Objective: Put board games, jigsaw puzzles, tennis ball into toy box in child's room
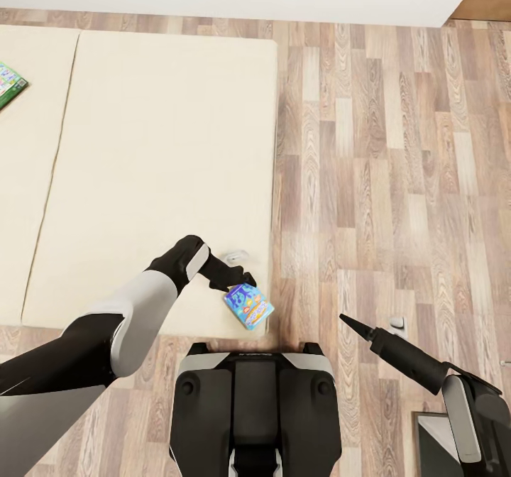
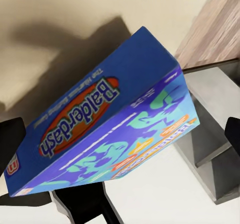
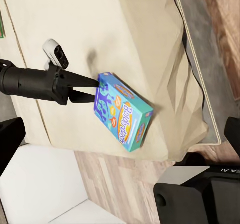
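the left end effector [image 1: 241, 282] grasped the small blue game box [image 1: 249, 306] over the bed's [image 1: 156, 143] near corner. the right end effector [image 1: 349, 320] hung above the floor [image 1: 397, 165], its fingers open.

My left arm reaches forward, its gripper [image 1: 239, 283] clamped on the blue Balderdash box [image 1: 249, 306]. My right gripper [image 1: 349, 320] points forward, fingers wide apart.

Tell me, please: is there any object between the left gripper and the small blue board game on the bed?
No. The left gripper is already at the blue board game, its fingertips on the box's end near the corner of the bed. Nothing visible lies between them.
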Motion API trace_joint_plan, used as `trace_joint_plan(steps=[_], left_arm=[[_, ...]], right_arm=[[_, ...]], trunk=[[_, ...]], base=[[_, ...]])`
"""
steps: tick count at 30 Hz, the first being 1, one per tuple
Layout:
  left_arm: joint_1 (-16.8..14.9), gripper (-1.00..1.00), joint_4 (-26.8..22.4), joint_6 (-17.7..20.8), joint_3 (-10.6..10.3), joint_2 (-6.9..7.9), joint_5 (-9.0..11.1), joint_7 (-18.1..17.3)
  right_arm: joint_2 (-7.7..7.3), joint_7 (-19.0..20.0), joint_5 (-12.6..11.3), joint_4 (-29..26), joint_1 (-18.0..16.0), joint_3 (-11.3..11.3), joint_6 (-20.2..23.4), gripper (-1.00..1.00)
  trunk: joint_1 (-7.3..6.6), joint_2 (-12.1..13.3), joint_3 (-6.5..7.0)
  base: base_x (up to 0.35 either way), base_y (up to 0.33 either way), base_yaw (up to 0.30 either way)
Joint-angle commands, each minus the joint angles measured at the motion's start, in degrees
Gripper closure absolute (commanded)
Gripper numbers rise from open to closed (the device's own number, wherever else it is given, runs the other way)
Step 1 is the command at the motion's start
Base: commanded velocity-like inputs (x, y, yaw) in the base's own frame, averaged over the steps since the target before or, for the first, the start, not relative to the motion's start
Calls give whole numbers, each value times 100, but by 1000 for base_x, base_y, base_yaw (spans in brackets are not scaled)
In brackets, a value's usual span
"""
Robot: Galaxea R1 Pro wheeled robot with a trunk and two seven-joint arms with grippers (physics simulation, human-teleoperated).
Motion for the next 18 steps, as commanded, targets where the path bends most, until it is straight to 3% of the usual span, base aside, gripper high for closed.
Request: trace_joint_plan(steps=[1, 18], left_arm=[[-1, -100, -3, 36, 47, -4, 0, 13], [28, -100, -4, 22, 39, -4, -7, 13]], right_arm=[[0, 10, -13, 0, -2, -4, 30, -100], [0, 10, -16, -10, -2, -4, 30, -100]], trunk=[[4, -9, -5], [4, -9, -5]], base=[[0, -49, 0], [0, -79, 0]])
